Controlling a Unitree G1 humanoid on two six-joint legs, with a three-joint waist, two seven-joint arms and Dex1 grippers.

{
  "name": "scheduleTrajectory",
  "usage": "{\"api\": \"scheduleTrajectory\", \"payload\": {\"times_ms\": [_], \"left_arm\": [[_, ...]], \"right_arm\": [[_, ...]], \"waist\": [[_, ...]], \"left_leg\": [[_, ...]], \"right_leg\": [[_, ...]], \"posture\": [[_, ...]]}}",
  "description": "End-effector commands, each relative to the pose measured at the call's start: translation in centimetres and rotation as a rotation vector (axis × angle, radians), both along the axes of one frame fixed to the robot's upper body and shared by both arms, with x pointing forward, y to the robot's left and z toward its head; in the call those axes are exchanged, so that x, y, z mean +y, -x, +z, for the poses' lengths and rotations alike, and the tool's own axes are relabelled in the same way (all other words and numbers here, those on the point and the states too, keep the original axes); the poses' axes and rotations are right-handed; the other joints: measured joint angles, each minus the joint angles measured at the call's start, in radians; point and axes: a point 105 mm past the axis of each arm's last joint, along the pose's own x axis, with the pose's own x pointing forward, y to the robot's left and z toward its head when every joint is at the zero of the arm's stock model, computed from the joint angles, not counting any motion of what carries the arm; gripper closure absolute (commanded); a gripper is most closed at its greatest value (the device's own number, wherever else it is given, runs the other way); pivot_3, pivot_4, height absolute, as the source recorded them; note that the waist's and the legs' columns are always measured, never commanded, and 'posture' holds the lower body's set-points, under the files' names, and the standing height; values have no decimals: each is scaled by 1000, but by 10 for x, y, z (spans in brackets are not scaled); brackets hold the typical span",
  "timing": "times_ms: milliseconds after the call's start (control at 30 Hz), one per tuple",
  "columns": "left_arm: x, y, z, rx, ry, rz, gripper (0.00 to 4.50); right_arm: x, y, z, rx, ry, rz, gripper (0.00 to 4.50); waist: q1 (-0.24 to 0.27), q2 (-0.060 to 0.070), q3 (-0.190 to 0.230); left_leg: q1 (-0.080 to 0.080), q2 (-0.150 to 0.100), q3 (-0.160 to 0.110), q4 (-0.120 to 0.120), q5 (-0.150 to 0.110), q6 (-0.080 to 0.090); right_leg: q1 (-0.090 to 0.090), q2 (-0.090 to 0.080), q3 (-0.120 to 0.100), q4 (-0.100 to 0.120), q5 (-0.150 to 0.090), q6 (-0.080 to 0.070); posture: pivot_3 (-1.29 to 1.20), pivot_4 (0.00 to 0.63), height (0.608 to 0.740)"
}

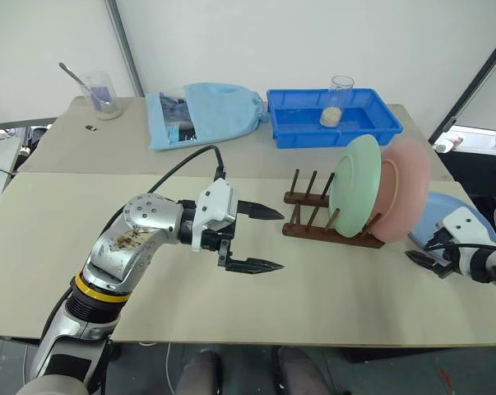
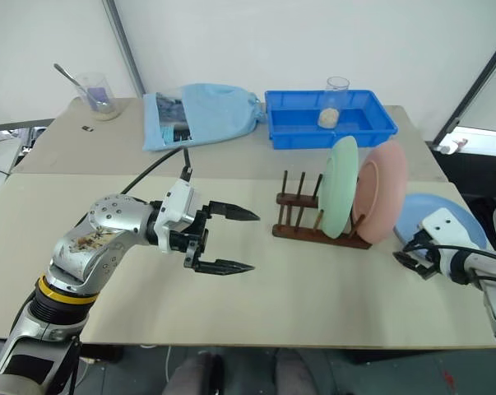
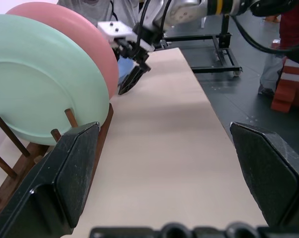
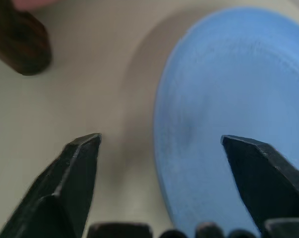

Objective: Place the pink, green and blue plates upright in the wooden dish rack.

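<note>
Readable text: none that I can make out.
Labels, brands, numbers, signs: none legible on anything before me.

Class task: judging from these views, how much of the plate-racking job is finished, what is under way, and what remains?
Done: the green plate and pink plate stand upright in the rack. Under way: the right gripper, jaws open, is over the near edge of the blue plate, which lies flat on the table. Left: gripping that plate and standing it in the rack. The left gripper is open and holds nothing.
</note>
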Motion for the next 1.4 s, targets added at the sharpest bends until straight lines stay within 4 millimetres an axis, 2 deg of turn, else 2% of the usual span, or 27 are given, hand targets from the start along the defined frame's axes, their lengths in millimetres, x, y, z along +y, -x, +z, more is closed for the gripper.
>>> {"api": "scheduleTrajectory", "payload": {"times_ms": [33, 300, 400, 533, 600, 667, 733, 833, 867, 933, 1000, 1033, 1100, 1200, 1267, 1400], "left_arm": [[-2, 3, 10, -64, 18, -3, 0], [-3, 5, 14, -30, 51, -15, 0], [0, 6, 17, -18, 58, -23, 0], [3, 1, 25, -29, 99, 12, 0], [7, -5, 28, -33, 113, 59, 0], [13, -14, 30, -50, 128, 128, 0], [19, -22, 30, -58, 136, 188, 0], [27, -28, 29, -66, 128, 238, 0], [29, -30, 28, -70, 119, 253, 0], [35, -32, 25, -80, 92, 272, 0], [43, -33, 23, -86, 63, 281, 0], [48, -33, 23, -89, 50, 287, 0], [55, -34, 24, -97, 36, 301, 0], [58, -34, 24, -100, 32, 309, 0], [57, -32, 23, -100, 32, 307, 0], [54, -30, 22, -95, 39, 298, 0]], "right_arm": [[-10, -4, 4, -6, 9, -52, 1551], [-11, -3, -6, 28, 16, -84, 4386], [-10, -3, -4, 15, 20, -86, 4486], [-17, -4, 20, -75, 75, -118, 4486], [-20, -8, 49, -182, 178, -121, 4486], [-14, -16, 94, -348, 263, -114, 4486], [3, -24, 147, -551, 288, -95, 4486], [44, -30, 219, -843, 250, 1, 4486], [59, -30, 237, -918, 220, 42, 4486], [96, -29, 264, -1035, 99, 161, 4486], [145, -19, 284, -1107, -189, 337, 4486], [166, -12, 288, -1096, -353, 418, 4486], [196, -1, 284, -1015, -553, 539, 4486], [219, 11, 264, -809, -815, 627, 4486], [225, 17, 249, -675, -943, 640, 4486], [223, 25, 226, -504, -1027, 612, 4486]], "waist": [[2, 0, 0], [4, 0, 0], [6, 0, 0], [7, 0, 0], [8, 0, 0], [7, 1, 0], [-2, 3, 0], [-22, 6, 2], [-25, 6, 2], [-27, 6, 3], [-28, 6, 3], [-28, 6, 3], [-23, 6, 3], [0, 6, 3], [13, 6, 3], [19, 6, 3]], "left_leg": [[0, 0, 0, 1, 0, 0], [1, 0, 0, 1, 0, 0], [2, 0, 0, 2, 0, 0], [1, 0, 0, 3, 0, 0], [1, 0, 0, 2, 0, 0], [1, 0, 0, 3, 0, 0], [0, 0, 0, 3, 0, 0], [0, 0, 2, 2, 0, 0], [1, 0, 2, 2, 0, 0], [1, 2, 1, 0, 0, 0], [2, 4, 0, -1, 0, 0], [2, 5, 0, -2, 0, 0], [1, 5, -1, -4, 0, 0], [-3, 3, -3, -4, 0, 0], [-4, 3, -4, -4, 0, 0], [-9, 0, -4, -2, 0, 0]], "right_leg": [[0, 0, 0, 0, 0, -1], [2, 0, 0, 0, 1, 1], [3, 0, 0, -1, 0, 0], [3, 0, 0, 0, 0, 0], [3, 0, 0, 0, 1, 1], [2, 0, 0, 0, 1, 1], [1, 0, 1, 0, 1, 1], [-1, 1, 5, 2, 4, 5], [-2, 1, 5, 2, 4, 5], [-2, 4, 5, 3, 4, 4], [-2, 6, 4, 2, 3, 3], [-2, 7, 4, 2, 3, 2], [-3, 8, 4, 3, 3, 1], [-4, 3, -2, 3, 7, -7], [-4, -1, -4, 1, 7, -6], [-4, -5, -4, -2, 8, -3]], "posture": [[0, 150, 740], [0, 150, 740], [0, 150, 740], [0, 150, 740], [0, 150, 740], [0, 150, 740], [0, 150, 740], [0, 150, 740], [0, 150, 740], [0, 150, 740], [0, 150, 740], [0, 150, 740], [0, 150, 740], [0, 150, 740], [0, 150, 740], [0, 150, 740]]}}
